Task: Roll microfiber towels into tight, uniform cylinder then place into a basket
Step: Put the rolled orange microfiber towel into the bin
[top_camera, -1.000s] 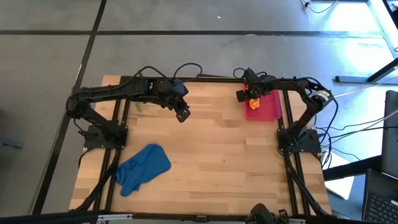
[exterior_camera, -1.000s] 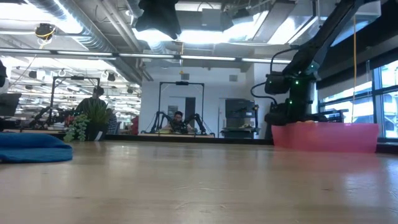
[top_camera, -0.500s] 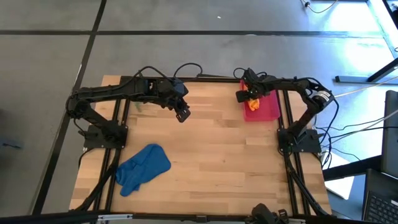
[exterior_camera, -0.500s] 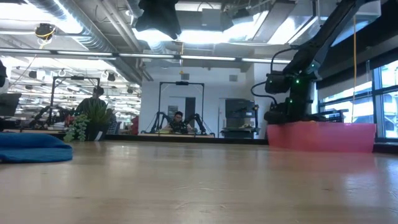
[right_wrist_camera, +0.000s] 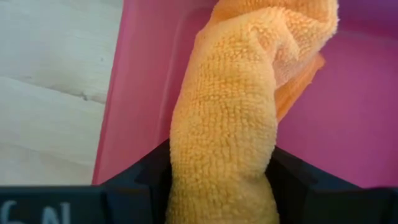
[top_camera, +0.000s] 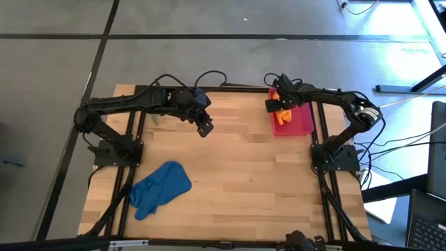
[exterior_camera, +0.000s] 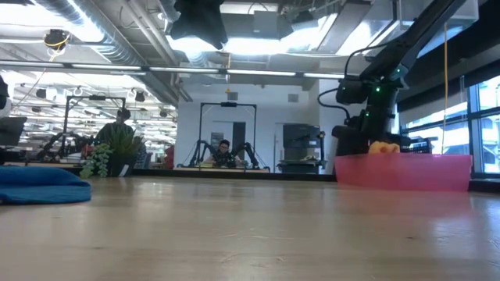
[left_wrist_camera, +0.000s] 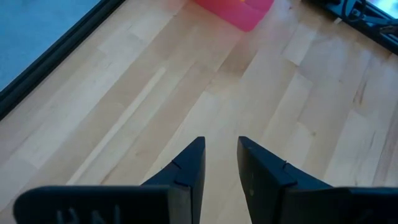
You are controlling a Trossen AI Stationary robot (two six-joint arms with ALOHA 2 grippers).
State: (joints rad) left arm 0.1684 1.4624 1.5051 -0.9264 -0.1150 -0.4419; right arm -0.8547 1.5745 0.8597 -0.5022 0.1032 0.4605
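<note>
The orange towel (top_camera: 281,117), bunched into a thick roll, lies in the pink basket (top_camera: 304,123) at the table's far right. My right gripper (top_camera: 277,104) stands over the basket's far end with the roll (right_wrist_camera: 230,112) filling the gap between its fingers. In the low view the towel's top (exterior_camera: 383,146) peeks above the basket's rim (exterior_camera: 422,158). The blue towel (top_camera: 160,188) lies crumpled on the table near the left front. My left gripper (top_camera: 204,128) hangs above the table's far middle, fingers (left_wrist_camera: 221,146) a little apart, nothing between them. My right gripper has the orange roll between its two fingers at the roll's near part (right_wrist_camera: 219,186), one finger (right_wrist_camera: 149,174) on each side. The fingers slant steeply down from above. The rest of the roll (right_wrist_camera: 273,37) runs away from the fingers, inside the basket.
A small green potted plant (exterior_camera: 113,152) stands in the room beyond the table, at the left of the low view. Bare wood lies between the blue towel and the basket (left_wrist_camera: 236,9). The arms' black frames run along the left and right edges.
My right gripper has risen a little over the basket. The orange towel, hidden below the basket's rim in the earlier low views, now shows above it. The left arm has kept still.
</note>
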